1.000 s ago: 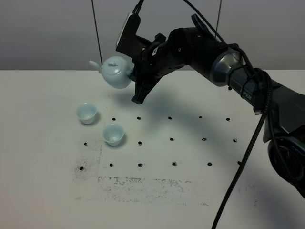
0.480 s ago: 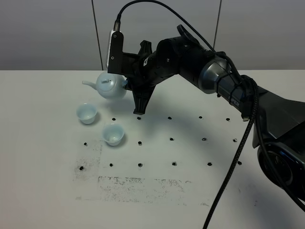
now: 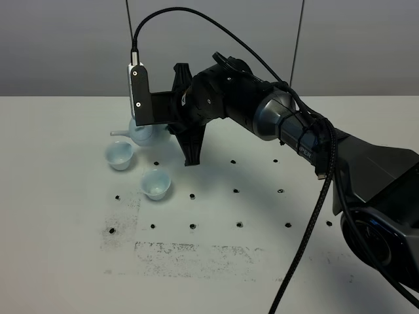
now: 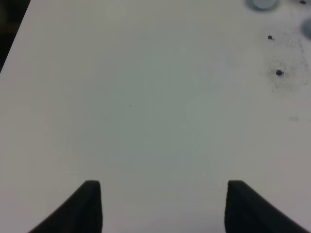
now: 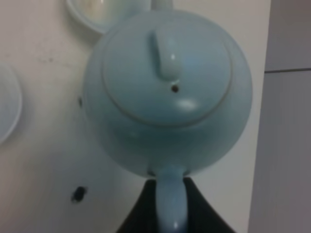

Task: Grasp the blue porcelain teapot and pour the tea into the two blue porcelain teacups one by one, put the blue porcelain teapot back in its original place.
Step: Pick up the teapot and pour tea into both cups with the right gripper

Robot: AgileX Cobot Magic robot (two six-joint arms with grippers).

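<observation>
Left gripper (image 4: pixel 165 206): fingers apart, nothing between them; it hung over bare table (image 4: pixel 146 97).
Far teacup (image 3: pixel 120 156): upright on the table, leftmost of the task's things in the high view.
Near teacup (image 3: pixel 156 184): upright, at 4 o'clock from the far teacup, close by but not touching.
Blue porcelain teapot (image 5: pixel 167 97): lifted off the table, at about 1 o'clock from the far teacup, lid on, spout pointing toward 9 o'clock; its body was largely hidden behind the wrist camera in the high view.
Right gripper (image 5: pixel 170 213): clamped on the teapot's loop handle.
Tea: no stream could be made out.
Step in hand: judged to be the pour into the far teacup.
Method: bring the spout tip above the cup's mouth before tilting; tilt slowly by rolling the wrist; keep the lid from sliding; level the pot before crossing to the near teacup.
Teapot relative to right gripper: body at 9 o'clock from the fingers, handle between them.
</observation>
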